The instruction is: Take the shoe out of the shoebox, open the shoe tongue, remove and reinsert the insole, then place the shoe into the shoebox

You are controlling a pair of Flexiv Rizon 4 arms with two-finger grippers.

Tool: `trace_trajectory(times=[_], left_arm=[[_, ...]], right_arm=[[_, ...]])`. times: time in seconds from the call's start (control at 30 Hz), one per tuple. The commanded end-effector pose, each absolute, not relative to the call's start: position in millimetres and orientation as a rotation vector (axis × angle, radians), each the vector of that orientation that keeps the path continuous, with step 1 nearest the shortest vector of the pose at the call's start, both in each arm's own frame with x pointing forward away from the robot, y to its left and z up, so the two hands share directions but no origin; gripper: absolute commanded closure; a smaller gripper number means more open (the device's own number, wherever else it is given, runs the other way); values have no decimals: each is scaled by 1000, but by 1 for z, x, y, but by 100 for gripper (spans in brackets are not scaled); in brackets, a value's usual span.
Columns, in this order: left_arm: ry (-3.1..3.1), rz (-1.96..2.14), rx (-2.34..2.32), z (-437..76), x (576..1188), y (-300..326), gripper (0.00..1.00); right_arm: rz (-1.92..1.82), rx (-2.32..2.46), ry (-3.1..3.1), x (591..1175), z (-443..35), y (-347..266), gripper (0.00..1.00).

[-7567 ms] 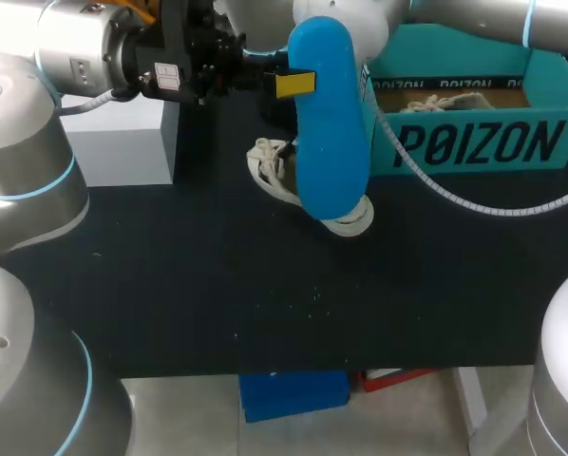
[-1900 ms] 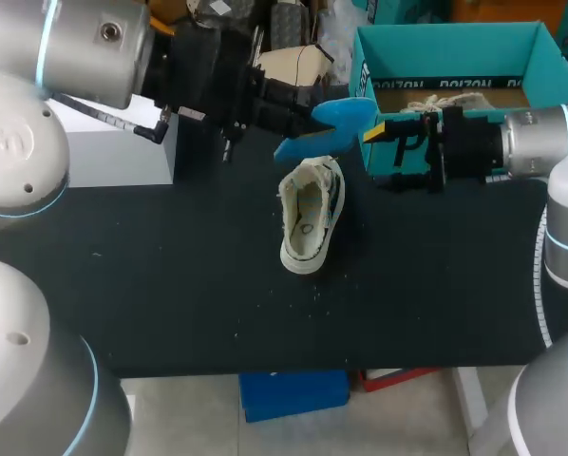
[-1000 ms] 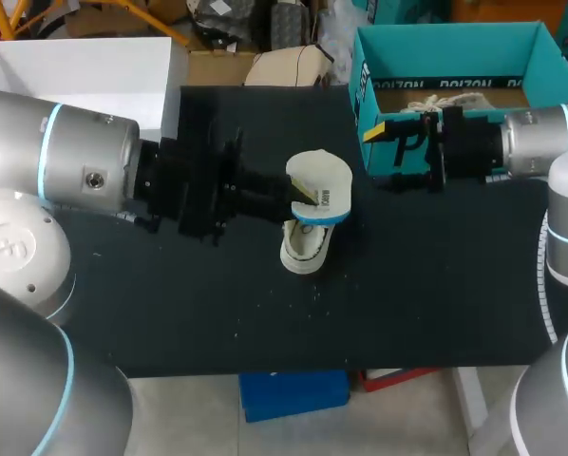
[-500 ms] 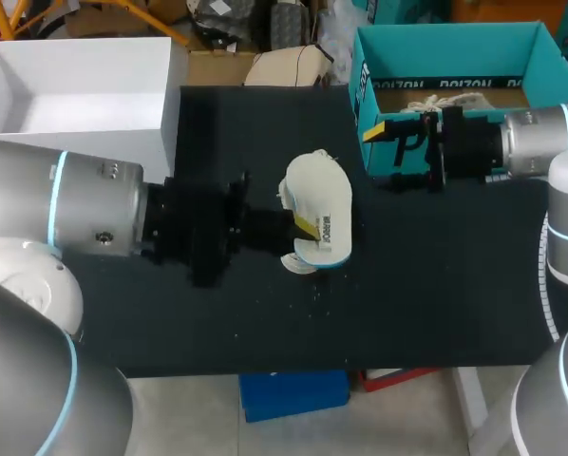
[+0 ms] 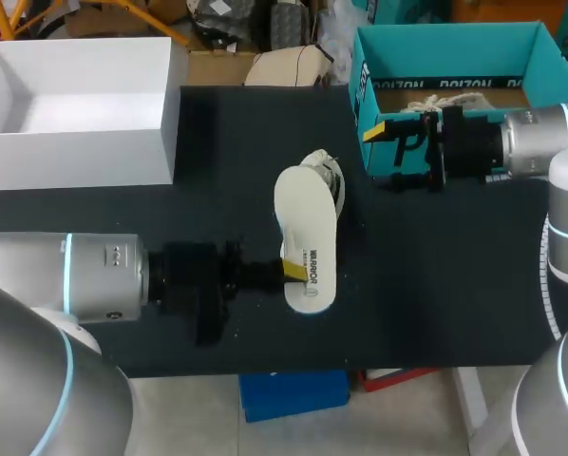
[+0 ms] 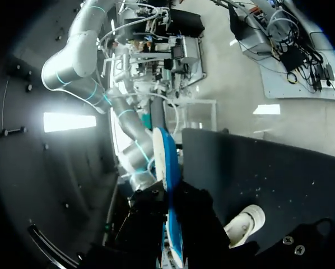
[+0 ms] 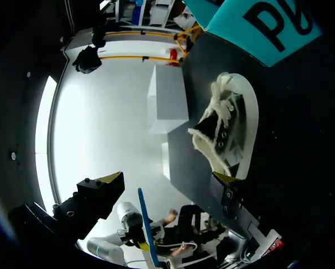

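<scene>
While left gripper [image 5: 294, 271] jaws clamp the cream, blue-backed insole [image 5: 303, 223] over the white canvas shoe [image 5: 328, 173] on the black bench [image 5: 436, 285], reinsertion and boxing are outstanding; right gripper [image 7: 167, 178] jaws gape empty beside teal cardboard shoebox [image 5: 455, 38].

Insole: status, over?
Left gripper shut on insole, over shoe. Right gripper open, empty, by shoebox. Nothing in the way.

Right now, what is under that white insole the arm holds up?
The white shoe, lying on the black table. From above only its laced end peeks past the insole in the left gripper; the rest, including its inside, is covered.
</scene>
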State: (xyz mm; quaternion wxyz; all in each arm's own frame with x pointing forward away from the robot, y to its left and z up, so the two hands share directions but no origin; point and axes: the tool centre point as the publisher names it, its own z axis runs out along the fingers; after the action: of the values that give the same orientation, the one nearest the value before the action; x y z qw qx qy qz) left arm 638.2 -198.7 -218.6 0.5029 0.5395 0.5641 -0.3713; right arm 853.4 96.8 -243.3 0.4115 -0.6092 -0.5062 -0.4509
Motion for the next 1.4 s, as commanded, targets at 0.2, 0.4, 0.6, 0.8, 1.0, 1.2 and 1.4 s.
trace_trajectory(times=[0.2,0.4,0.6,0.8,1.0,1.2,1.4], left_arm=[[1211,-958,1268,-267,664,-191,100],[1222,-949,1292,-284,690,-189,100],[1263,-909,1346,-293,718,-193,100],[1264,-903,1347,-292,740,-196,100],[1253,-894,1349,-289,749,-199,100],[1248,-905,1339,-288,750,-199,100],[1248,-905,1339,-288,750,-199,100]], right_arm=[[-1139,-1535,-1271,853,-244,98,0],[-1139,-1535,-1271,853,-244,98,0],[-1139,-1535,-1271,853,-244,98,0],[-1139,-1535,-1271,853,-244,98,0],[-1139,-1535,-1271,853,-244,98,0],[-1139,-1535,-1271,853,-244,98,0],[-1142,-1494,-1234,855,-253,103,0]])
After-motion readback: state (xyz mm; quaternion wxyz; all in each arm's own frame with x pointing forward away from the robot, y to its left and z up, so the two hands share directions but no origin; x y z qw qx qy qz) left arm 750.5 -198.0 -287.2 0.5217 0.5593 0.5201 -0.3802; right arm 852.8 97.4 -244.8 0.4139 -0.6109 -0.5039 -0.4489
